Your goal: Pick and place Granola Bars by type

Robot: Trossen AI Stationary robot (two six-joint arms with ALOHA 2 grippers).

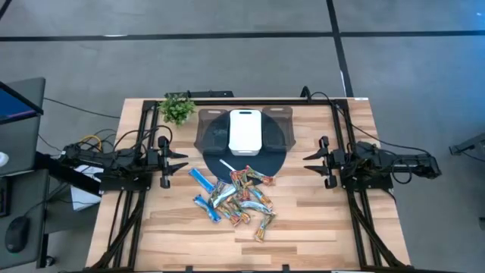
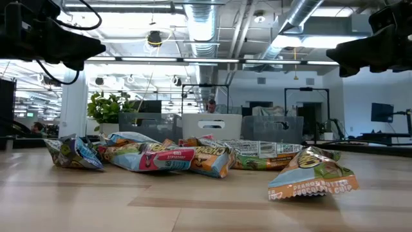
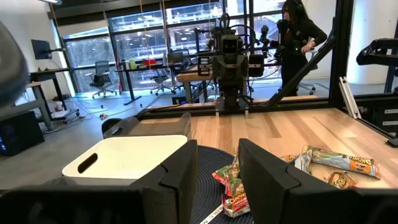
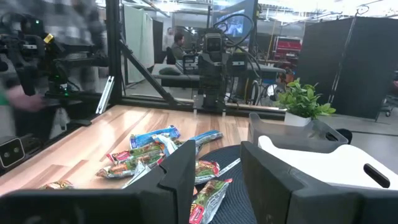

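A heap of granola bars in shiny blue, silver-teal and orange-red wrappers lies on the wooden table, near the middle and toward its near edge; some rest on the edge of a dark round mat. The bars show up close in the low view. A thin white stick lies on the mat beside them. My left gripper hovers open at the table's left, my right gripper open at its right, both above the table and apart from the bars.
A white bin sits in the middle of the mat's far part, flanked by grey bins. A small green plant stands at the far left corner. A person stands beyond the table. Bare wood lies on both sides of the heap.
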